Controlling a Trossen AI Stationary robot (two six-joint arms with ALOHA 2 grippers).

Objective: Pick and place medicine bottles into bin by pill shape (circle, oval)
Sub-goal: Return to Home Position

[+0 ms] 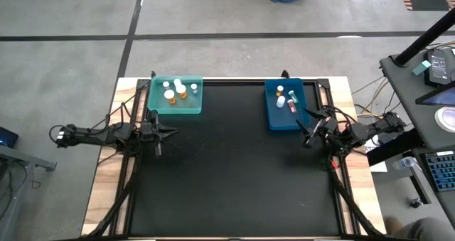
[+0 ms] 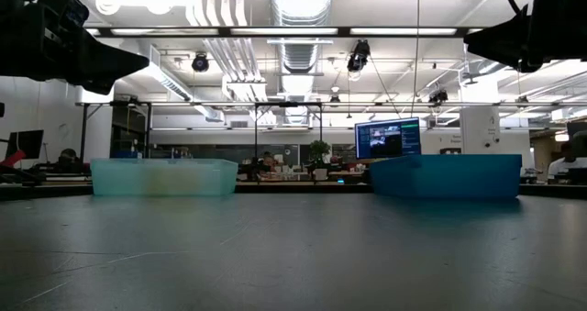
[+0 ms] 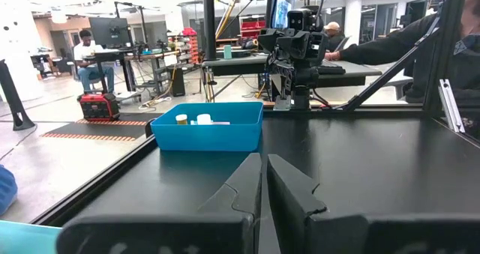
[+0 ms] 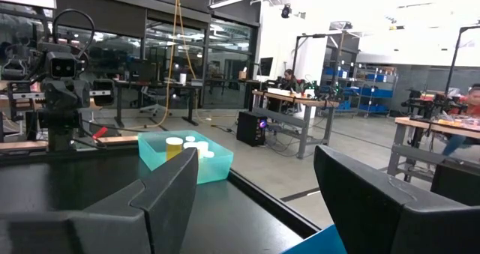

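My right claw (image 1: 310, 137) hangs spread, pinching nothing, just beside the near corner of the blue bin (image 1: 279, 121). My left claw (image 1: 165, 131) is pressed together, near the light blue bin (image 1: 175, 111). The medicine bottles (image 1: 178, 89) lie inside the two bins (none between my claws), so I judge the coming move leads away from them, toward rest.

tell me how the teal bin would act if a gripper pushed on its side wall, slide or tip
Likely slide rather than tip: the teal bin looks low and wide, sitting flat on the black mat. It probably feels light, being translucent plastic holding only a few small bottles. Those bottles may rattle or topple inside.
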